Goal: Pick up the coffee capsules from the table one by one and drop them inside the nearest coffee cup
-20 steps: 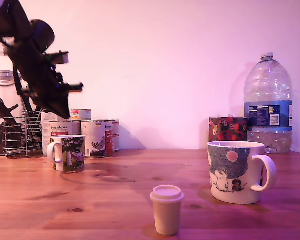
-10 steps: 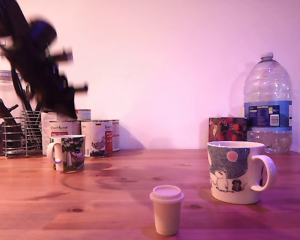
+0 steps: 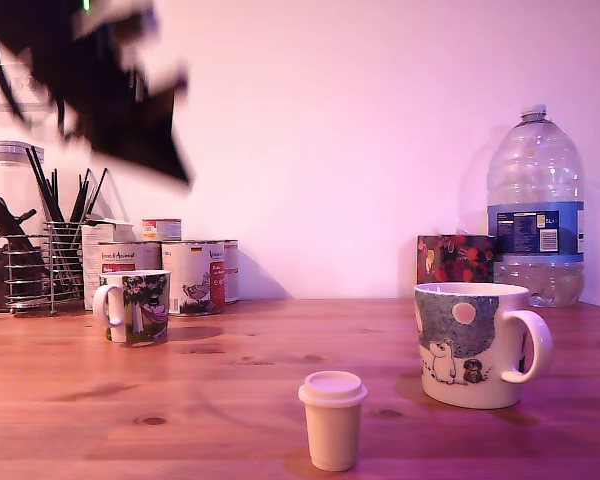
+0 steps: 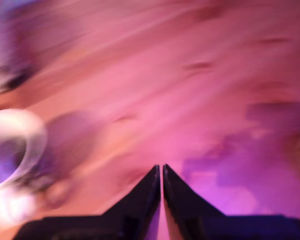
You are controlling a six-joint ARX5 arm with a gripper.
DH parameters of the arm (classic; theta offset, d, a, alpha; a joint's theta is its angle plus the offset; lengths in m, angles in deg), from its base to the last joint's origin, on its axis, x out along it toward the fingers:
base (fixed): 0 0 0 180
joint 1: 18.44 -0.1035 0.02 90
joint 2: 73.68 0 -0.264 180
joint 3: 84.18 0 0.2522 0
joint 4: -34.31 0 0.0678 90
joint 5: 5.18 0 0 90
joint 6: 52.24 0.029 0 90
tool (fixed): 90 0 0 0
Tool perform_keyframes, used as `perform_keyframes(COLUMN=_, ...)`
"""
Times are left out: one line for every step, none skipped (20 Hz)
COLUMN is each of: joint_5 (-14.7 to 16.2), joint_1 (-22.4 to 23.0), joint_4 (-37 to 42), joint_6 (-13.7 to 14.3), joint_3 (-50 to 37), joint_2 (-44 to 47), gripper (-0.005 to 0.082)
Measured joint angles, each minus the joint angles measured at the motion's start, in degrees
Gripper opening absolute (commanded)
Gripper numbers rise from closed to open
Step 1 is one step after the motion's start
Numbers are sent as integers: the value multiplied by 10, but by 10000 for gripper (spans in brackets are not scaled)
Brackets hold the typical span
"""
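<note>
The cream capsule (image 3: 333, 419) stands upright on the table (image 3: 230, 400), flange up, at 6 o'clock in the exterior view, well apart from everything. The cup (image 3: 138, 306) with the dark pattern sits at 9 o'clock, its white handle towards the exterior view's left. No black capsule shows in either view; whether it already lies in the cup you cannot tell.

Your gripper (image 4: 162, 172) is high at 11 o'clock, above and behind the cup, badly blurred. In the wrist view its fingers are pressed together with only a sliver between them and nothing held.

For the next step, spread the fingers wide before you descend, come down straight over the capsule, and close below the flange so the taper cannot slip out. It is light and narrow-based, so a glancing touch would probably tip it.

The white mug (image 3: 472, 342) at 4 o'clock looks the closer vessel to the capsule, so take care which one you aim for. Tins (image 3: 195, 275), a wire rack (image 3: 42, 267), a small box (image 3: 455, 259) and a water bottle (image 3: 536, 215) line the back wall, clear of the path.
</note>
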Motion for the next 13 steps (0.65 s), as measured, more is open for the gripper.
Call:
perform_keyframes(joint_5=6, joint_1=0, joint_4=-8, joint_6=0, joint_3=-1, joint_2=-14, gripper=-11)
perform_keyframes(joint_5=8, joint_1=0, joint_4=-10, joint_6=-2, joint_3=-5, joint_2=-26, gripper=-11)
perform_keyframes(joint_5=10, joint_1=0, joint_4=-10, joint_6=-2, joint_3=-16, joint_2=-36, gripper=-11)
perform_keyframes(joint_5=12, joint_1=0, joint_4=-11, joint_6=-7, joint_3=-31, joint_2=-45, gripper=-11)
perform_keyframes(joint_5=18, joint_1=3, joint_4=-17, joint_6=-9, joint_3=-50, joint_2=-55, gripper=-11)
perform_keyframes(joint_5=22, joint_1=8, joint_4=-19, joint_6=-11, joint_3=-67, joint_2=-63, gripper=-11)
perform_keyframes(joint_5=25, joint_1=15, joint_4=-21, joint_6=-11, joint_3=-83, joint_2=-71, gripper=-11)
perform_keyframes(joint_5=25, joint_1=21, joint_4=-23, joint_6=-14, joint_3=-95, joint_2=-81, gripper=-11)
perform_keyframes(joint_5=25, joint_1=24, joint_4=-23, joint_6=-21, joint_3=-106, joint_2=-92, gripper=-11)
perform_keyframes(joint_5=27, joint_1=28, joint_4=-22, joint_6=-23, joint_3=-118, joint_2=-107, gripper=-11)
perform_keyframes(joint_5=28, joint_1=33, joint_4=-23, joint_6=-28, joint_3=-128, joint_2=-121, gripper=-11)
perform_keyframes(joint_5=29, joint_1=37, joint_4=-23, joint_6=-36, joint_3=-135, joint_2=-134, gripper=-11)
perform_keyframes(joint_5=29, joint_1=42, joint_4=-24, joint_6=-37, joint_3=-140, joint_2=-143, gripper=-11)
